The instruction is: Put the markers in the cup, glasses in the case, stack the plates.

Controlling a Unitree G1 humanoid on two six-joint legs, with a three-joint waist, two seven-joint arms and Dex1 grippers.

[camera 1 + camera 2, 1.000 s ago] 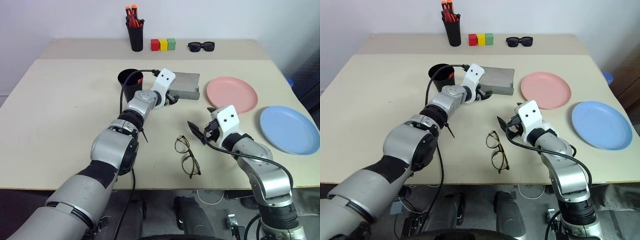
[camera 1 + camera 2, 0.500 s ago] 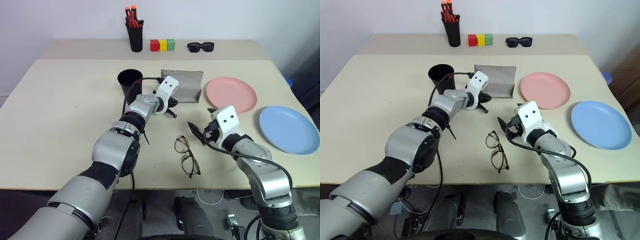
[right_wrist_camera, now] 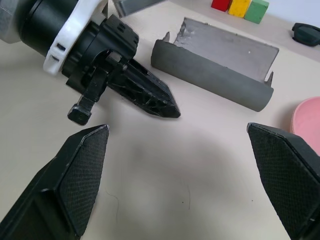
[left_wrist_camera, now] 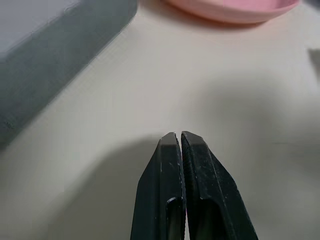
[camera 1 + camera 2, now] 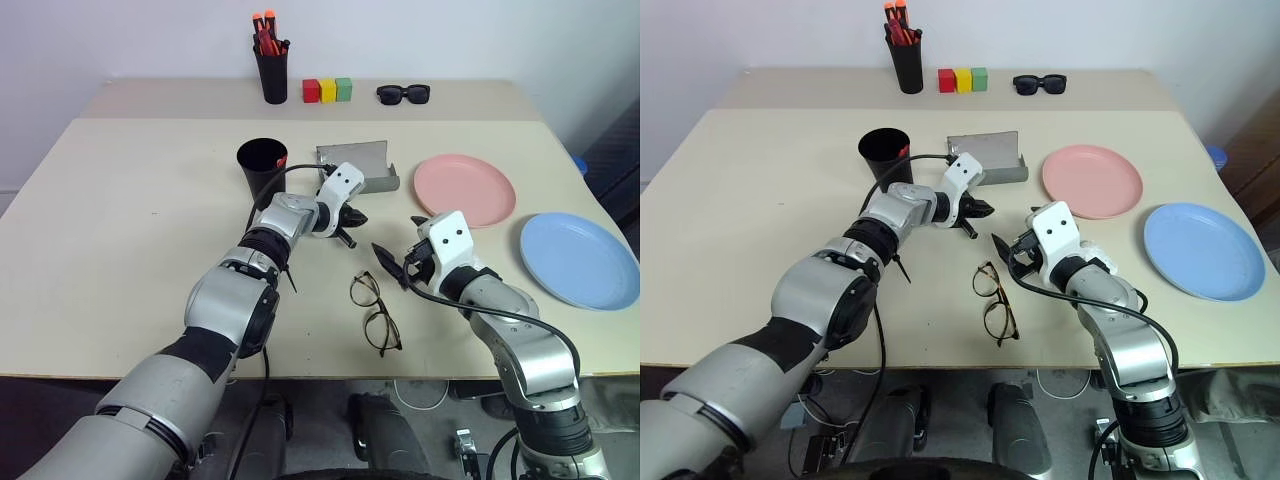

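Cup [image 5: 261,165]: black tumbler standing on the counter [image 5: 130,220], just left of and beyond the left end effector [image 5: 352,216], a red marker tip [image 5: 282,161] showing at its rim. Left end effector: fingers [image 4: 180,185] pressing together, gripping nothing, hovering low over the counter. Case [image 5: 357,167]: grey, lying open with lid raised, just beyond the left end effector. Glasses [image 5: 375,312]: lying on the counter, nearer than both end effectors, between them. Right end effector [image 5: 397,262]: fingers [image 3: 80,175] standing spread wide, empty, pointing toward the left end effector. Pink plate [image 5: 464,189]: sitting beyond and right of the right end effector. Blue plate [image 5: 578,259]: resting well to its right, apart from the pink one.
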